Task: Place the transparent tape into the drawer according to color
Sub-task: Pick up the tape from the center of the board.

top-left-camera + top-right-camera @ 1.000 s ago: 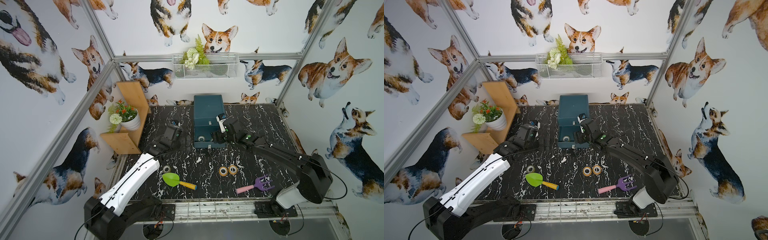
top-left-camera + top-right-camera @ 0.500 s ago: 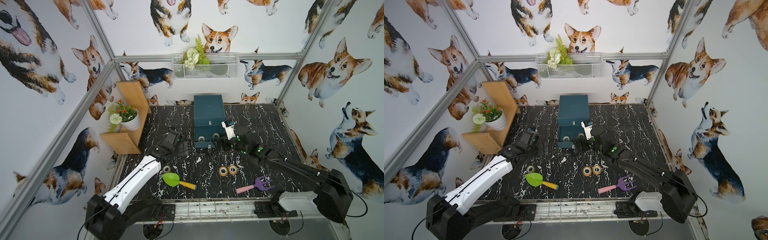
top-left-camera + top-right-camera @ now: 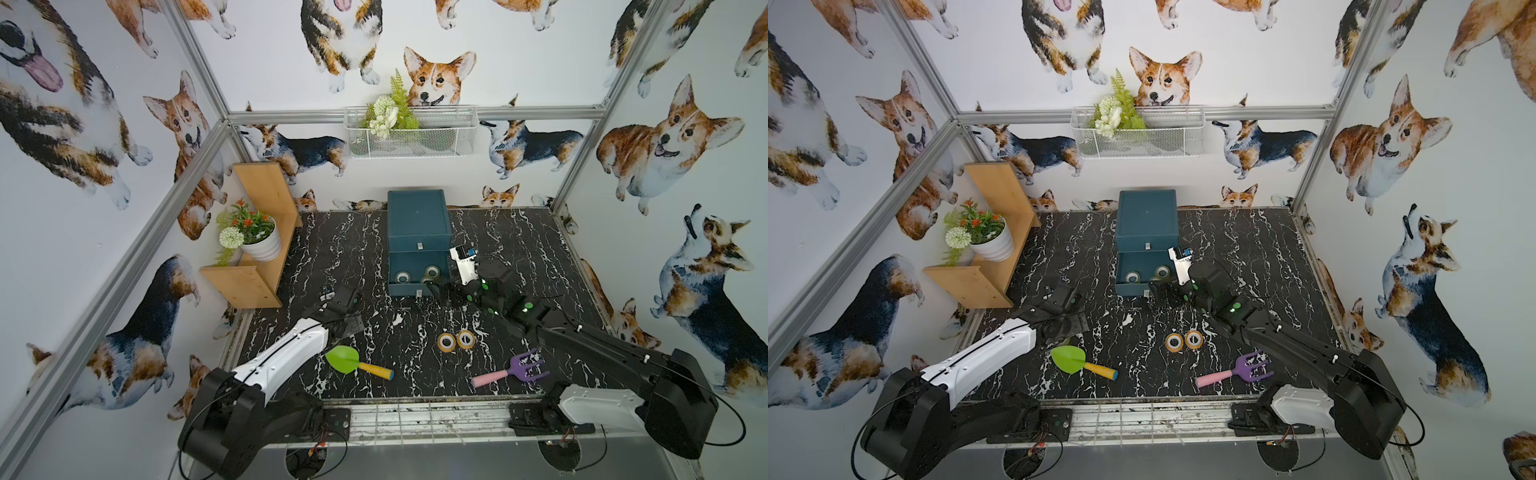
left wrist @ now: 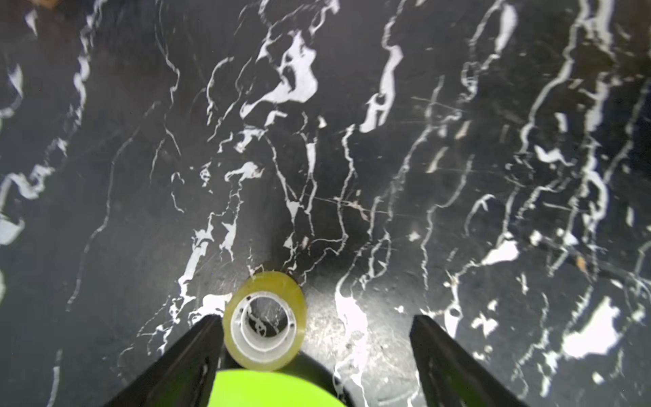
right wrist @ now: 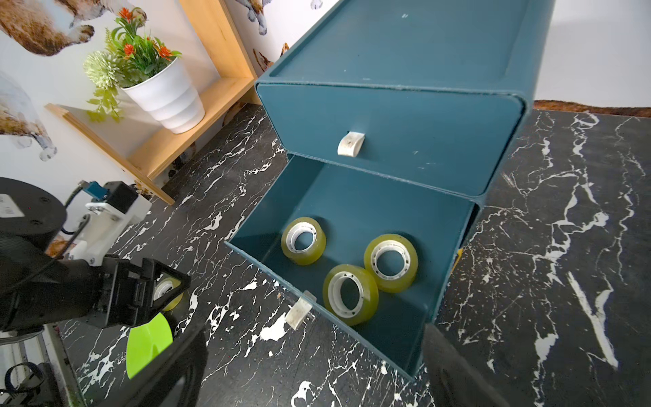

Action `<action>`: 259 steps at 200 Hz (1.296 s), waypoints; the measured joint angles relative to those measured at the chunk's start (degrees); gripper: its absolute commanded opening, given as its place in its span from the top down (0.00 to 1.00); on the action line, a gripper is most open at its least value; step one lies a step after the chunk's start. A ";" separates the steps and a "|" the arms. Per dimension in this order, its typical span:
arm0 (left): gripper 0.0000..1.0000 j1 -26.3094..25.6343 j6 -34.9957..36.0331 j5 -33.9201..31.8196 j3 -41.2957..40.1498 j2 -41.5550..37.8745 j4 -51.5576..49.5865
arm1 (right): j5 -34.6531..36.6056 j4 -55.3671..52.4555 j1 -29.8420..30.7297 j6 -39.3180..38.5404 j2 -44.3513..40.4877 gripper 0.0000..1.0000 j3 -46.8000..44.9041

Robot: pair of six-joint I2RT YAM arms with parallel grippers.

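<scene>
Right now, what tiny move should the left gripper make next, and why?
Probably close the left gripper on the yellow-green tape roll: the roll lies on the table between its open jaws, nearer one of them, and the open lower drawer already holds three rolls of that colour.

There's the green scoop [image 4: 274, 389] between the jaws of the left gripper [image 4: 316, 319], its blade cut off at the frame edge. From the right wrist, a yellow-green roll [image 5: 174, 301] peeks out, half hidden behind those jaws. The fingers [image 5: 176, 373] of the right gripper [image 5: 313, 329] are blurred, dark and cropped.
</scene>
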 measured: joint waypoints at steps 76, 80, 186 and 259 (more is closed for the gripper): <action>0.15 4.87 -2.23 2.29 -3.23 -0.87 2.82 | 0.04 0.09 -0.42 -0.07 0.28 0.00 -0.04; 0.16 4.94 -2.32 2.54 -3.34 -0.70 2.89 | 0.04 0.09 -0.48 -0.07 0.35 0.00 -0.04; 0.38 4.98 -1.97 6.78 -5.73 1.92 5.86 | 0.24 0.17 -1.27 0.00 0.81 0.00 0.20; 0.48 4.92 -1.03 10.19 -4.20 2.34 6.23 | 1.33 0.20 -1.86 0.07 0.81 0.00 0.20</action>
